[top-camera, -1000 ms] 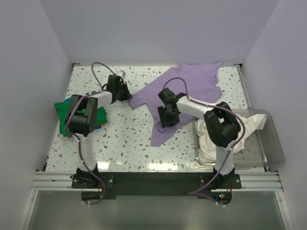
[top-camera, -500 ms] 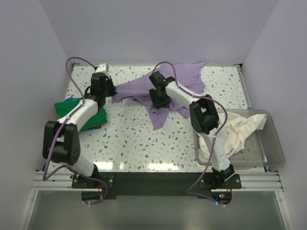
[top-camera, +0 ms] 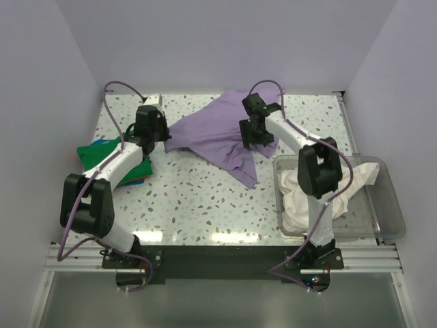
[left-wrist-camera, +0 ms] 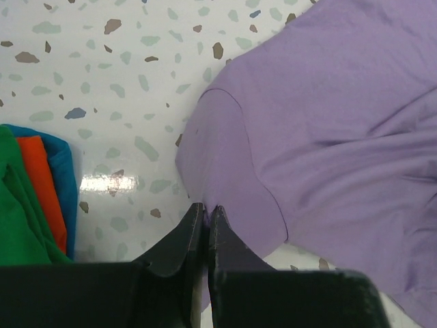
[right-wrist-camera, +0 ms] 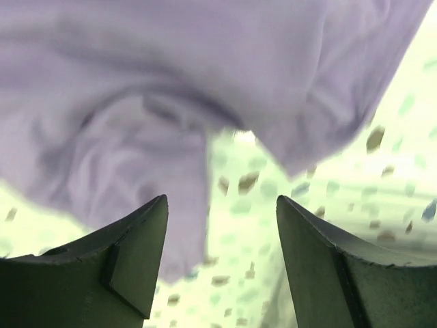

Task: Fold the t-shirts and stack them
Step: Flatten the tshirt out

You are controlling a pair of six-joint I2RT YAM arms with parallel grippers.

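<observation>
Jaws: your left gripper (left-wrist-camera: 206,213), upper left, pinches the lavender t-shirt (left-wrist-camera: 328,123) edge as an anchor. The right gripper (right-wrist-camera: 222,199) gapes wide over cloth, holding nothing, likely poised to spread it.

No text, label, brand, number or sign can be read in any view. The purple tee (top-camera: 212,133), green tee (top-camera: 92,152) and white tee (top-camera: 355,178) are plain cloth with no print showing. The bin (top-camera: 395,229) and the desk (top-camera: 191,198) bear no legible marking.
</observation>
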